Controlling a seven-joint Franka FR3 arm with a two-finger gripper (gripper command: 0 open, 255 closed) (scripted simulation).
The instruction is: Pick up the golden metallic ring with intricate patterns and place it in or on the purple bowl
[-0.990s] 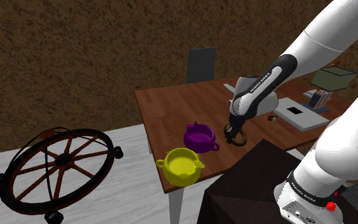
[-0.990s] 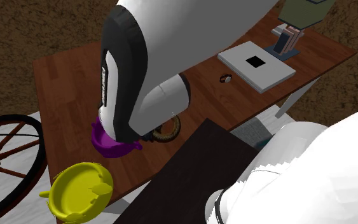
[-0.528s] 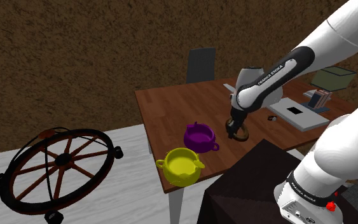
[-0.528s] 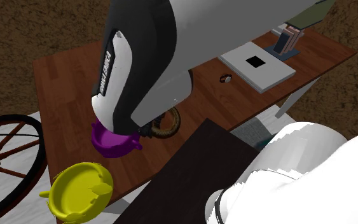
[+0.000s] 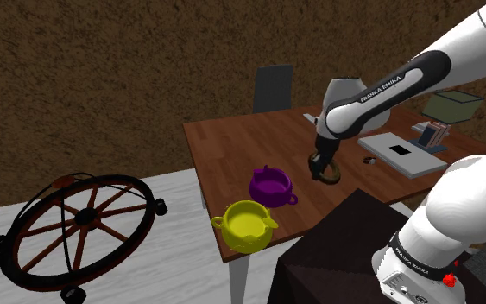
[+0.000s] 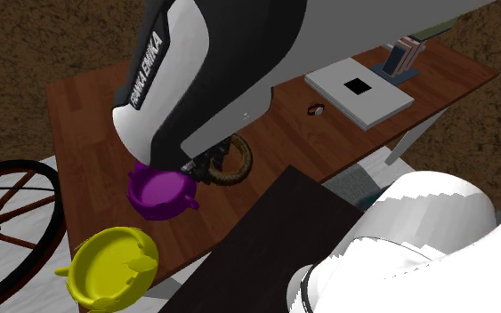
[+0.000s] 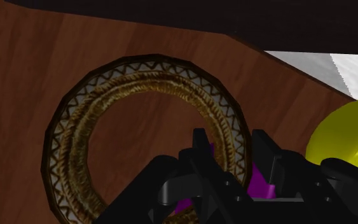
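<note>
Now the gripper (image 7: 231, 141), its fingers closed on the rim of the golden ring (image 7: 149, 73), had raised it off the table (image 5: 232, 142) since a second before, so it hung near the purple bowl (image 5: 271, 185), ready for carrying over.

This looks like a room in a home. A wooden counter (image 5: 232, 142) carries books (image 5: 431, 134), a grey chair (image 5: 272, 88) stands behind it, and a wagon wheel (image 5: 81, 220) rests on the pale floor (image 5: 172, 259).
</note>
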